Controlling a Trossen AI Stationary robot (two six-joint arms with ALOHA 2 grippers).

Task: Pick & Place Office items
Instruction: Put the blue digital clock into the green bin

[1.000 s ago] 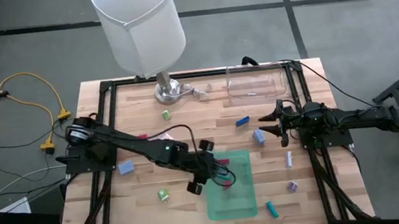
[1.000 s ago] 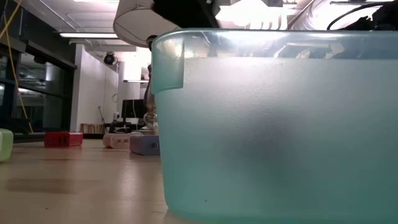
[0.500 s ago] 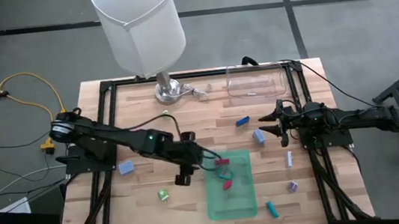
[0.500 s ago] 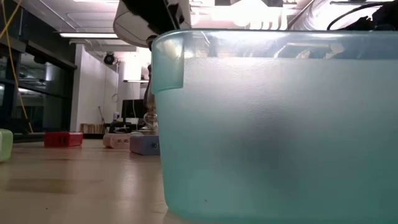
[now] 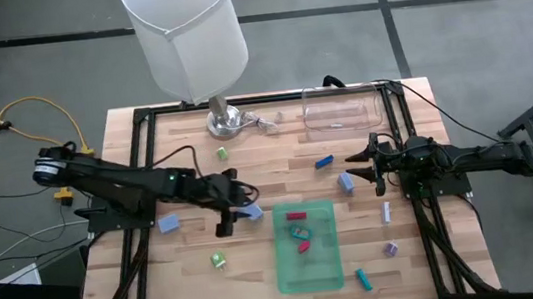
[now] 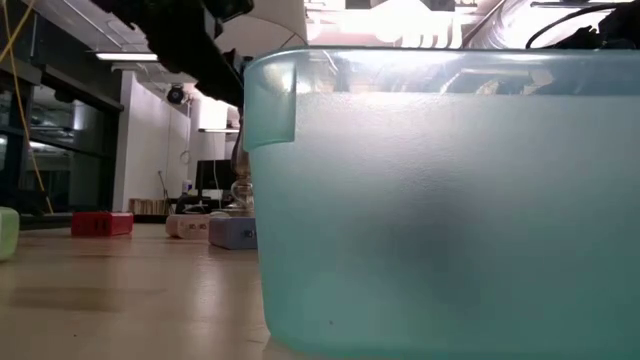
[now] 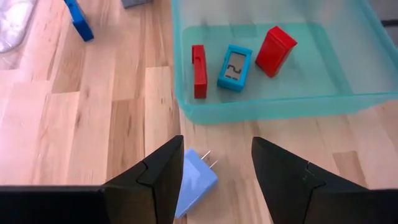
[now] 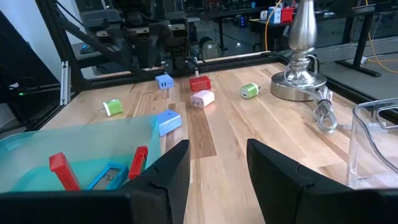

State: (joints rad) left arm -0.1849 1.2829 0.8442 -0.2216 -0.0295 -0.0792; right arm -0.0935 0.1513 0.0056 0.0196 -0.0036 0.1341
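Note:
My left gripper (image 5: 229, 212) is open, well above the table just left of the green tray (image 5: 332, 263). A light blue plug block (image 7: 194, 180) lies on the wood below its fingers; it also shows in the high view (image 5: 251, 212). In the tray lie a red stick (image 7: 198, 62), a blue piece (image 7: 234, 66) and a red block (image 7: 274, 50). My right gripper (image 5: 354, 167) waits open and empty at the table's right side, beside a lavender block (image 5: 347, 183).
Loose pieces lie around: green ones (image 5: 222, 154) (image 5: 219, 261), a blue one (image 5: 324, 161), a lavender-blue one (image 5: 167, 224), a white stick (image 5: 387, 213), a purple one (image 5: 391, 249), a teal one (image 5: 364, 279). A lamp (image 5: 188, 38) and a clear container (image 5: 343, 111) stand at the far edge.
My left gripper has drawn back from over the green tray toward the table's left edge, and now stands beside the tray over the light blue plug block. The red and blue pieces lie uncovered in the tray.

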